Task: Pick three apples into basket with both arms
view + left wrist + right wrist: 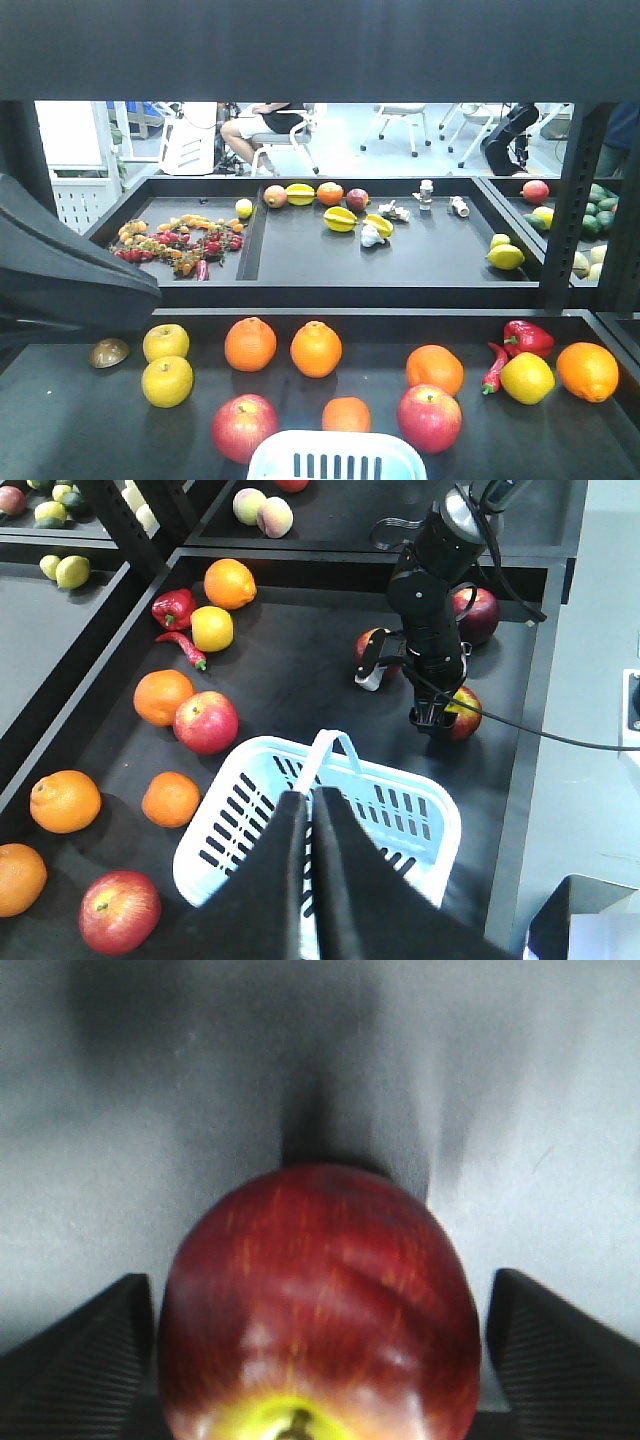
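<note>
The pale blue basket (410, 815) stands on the black shelf, and only its rim (335, 452) shows in the front view. My left gripper (311, 795) hangs over it, shut on the top of the raised hoop handle (335, 742). In the left wrist view the right arm (432, 600) reaches down to a red apple (465, 712). In the right wrist view that apple (320, 1300) fills the space between the fingers of my right gripper (318, 1278), which is open. Two red apples (206, 722) (119, 910) lie left of the basket. Another red apple (480, 615) lies beyond the right arm.
Oranges (172, 798) (65, 800) lie near the basket's left side. A lemon (212, 628), red peppers (173, 608) and an orange (229, 583) sit further off. Two yellow apples (167, 381) (166, 343) lie back left. The shelf's raised edge (520, 780) runs to the right.
</note>
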### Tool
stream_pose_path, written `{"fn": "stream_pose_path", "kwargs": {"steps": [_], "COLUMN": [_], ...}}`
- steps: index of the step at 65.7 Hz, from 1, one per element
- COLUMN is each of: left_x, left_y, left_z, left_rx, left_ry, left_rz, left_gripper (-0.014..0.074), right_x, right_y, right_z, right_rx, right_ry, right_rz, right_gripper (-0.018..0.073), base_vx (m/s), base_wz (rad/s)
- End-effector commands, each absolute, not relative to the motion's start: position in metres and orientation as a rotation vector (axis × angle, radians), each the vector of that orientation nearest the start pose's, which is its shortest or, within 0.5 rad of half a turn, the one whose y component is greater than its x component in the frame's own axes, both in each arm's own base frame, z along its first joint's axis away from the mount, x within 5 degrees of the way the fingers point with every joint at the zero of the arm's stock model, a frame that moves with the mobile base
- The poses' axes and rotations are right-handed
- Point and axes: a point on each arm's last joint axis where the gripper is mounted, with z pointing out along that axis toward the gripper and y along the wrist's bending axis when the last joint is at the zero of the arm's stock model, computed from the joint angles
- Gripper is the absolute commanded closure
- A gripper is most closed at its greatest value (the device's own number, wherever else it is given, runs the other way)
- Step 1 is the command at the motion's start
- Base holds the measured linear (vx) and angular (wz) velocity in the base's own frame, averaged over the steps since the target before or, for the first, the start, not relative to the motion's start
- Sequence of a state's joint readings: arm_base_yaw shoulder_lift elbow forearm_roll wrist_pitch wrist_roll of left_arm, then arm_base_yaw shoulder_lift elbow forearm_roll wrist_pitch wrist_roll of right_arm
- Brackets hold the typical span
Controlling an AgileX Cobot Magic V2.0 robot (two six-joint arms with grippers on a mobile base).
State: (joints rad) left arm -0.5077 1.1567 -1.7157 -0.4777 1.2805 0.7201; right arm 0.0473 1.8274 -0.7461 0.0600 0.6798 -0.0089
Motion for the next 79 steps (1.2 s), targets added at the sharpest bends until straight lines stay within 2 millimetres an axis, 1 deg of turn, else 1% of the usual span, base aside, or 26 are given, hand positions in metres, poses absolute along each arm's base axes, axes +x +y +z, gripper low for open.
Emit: {"fn": "stream_pose_path", "kwargs": {"steps": [1, 13, 20, 27, 31, 38, 45, 51, 57, 60, 62, 65, 71, 75, 79], "left_x": [0.124, 0.124, 0.124, 0.124, 0.124, 0.124, 0.124, 0.124, 0.124, 0.124, 0.124, 0.124, 0.124, 0.124, 0.124], "left_y": [-0.119, -0.119, -0.119, -0.119, -0.119, -0.119, -0.119, -0.119, -0.119, -0.119, -0.119, -0.119, -0.119, -0.119, -0.119], "left_z": [0.533, 0.533, 0.533, 0.533, 0.533, 0.533, 0.533, 0.533, 0.533, 0.533, 0.533, 0.533, 0.533, 0.533, 0.533], "left_rx": [1.272, 1.272, 1.272, 1.272, 1.272, 1.272, 1.272, 1.272, 1.272, 1.272, 1.272, 1.272, 1.272, 1.272, 1.272], "left_ry": [1.616, 1.616, 1.616, 1.616, 1.616, 1.616, 1.616, 1.616, 1.616, 1.616, 1.616, 1.616, 1.616, 1.616, 1.616], "left_rz": [-0.488, -0.488, -0.488, -0.488, -0.488, -0.488, -0.488, -0.488, -0.488, -0.488, -0.488, -0.488, -0.488, -0.488, -0.488], "left_gripper": [0.0604, 0.0604, 0.0604, 0.0604, 0.0604, 0.0604, 0.0604, 0.0604, 0.0604, 0.0604, 0.0604, 0.0604, 0.0604, 0.0604, 0.0604], "right_x": [0.261, 0.261, 0.261, 0.261, 0.260, 0.258, 0.255, 0.249, 0.241, 0.236, 0.233, 0.227, 0.216, 0.210, 0.205], "right_y": [0.015, 0.015, 0.015, 0.015, 0.015, 0.015, 0.015, 0.017, 0.022, 0.028, 0.030, 0.037, 0.055, 0.068, 0.083], "right_z": [0.109, 0.109, 0.109, 0.110, 0.115, 0.136, 0.172, 0.210, 0.249, 0.266, 0.274, 0.287, 0.302, 0.305, 0.306], "right_rx": [-0.026, -0.024, -0.027, -0.055, -0.086, -0.148, -0.170, -0.211, -0.216, -0.213, -0.228, -0.244, -0.346, -0.413, -0.499], "right_ry": [3.189, 3.186, 3.186, 3.185, 3.174, 3.112, 3.018, 2.935, 2.843, 2.806, 2.779, 2.743, 2.673, 2.656, 2.643], "right_rz": [0.053, 0.053, 0.053, 0.054, 0.055, 0.056, 0.059, 0.074, 0.161, 0.251, 0.292, 0.399, 0.559, 0.629, 0.663], "right_gripper": [0.0001, 0.0146, 0.0206, 0.0216, 0.0216, 0.0216, 0.0216, 0.0216, 0.0217, 0.0219, 0.0223, 0.0232, 0.0269, 0.0300, 0.0333], "base_vx": [0.00, 0.00, 0.00, 0.00, 0.00, 0.00, 0.00, 0.00, 0.00, 0.00, 0.00, 0.00, 0.00, 0.00, 0.00], "base_wz": [0.00, 0.00, 0.00, 0.00, 0.00, 0.00, 0.00, 0.00, 0.00, 0.00, 0.00, 0.00, 0.00, 0.00, 0.00]}}
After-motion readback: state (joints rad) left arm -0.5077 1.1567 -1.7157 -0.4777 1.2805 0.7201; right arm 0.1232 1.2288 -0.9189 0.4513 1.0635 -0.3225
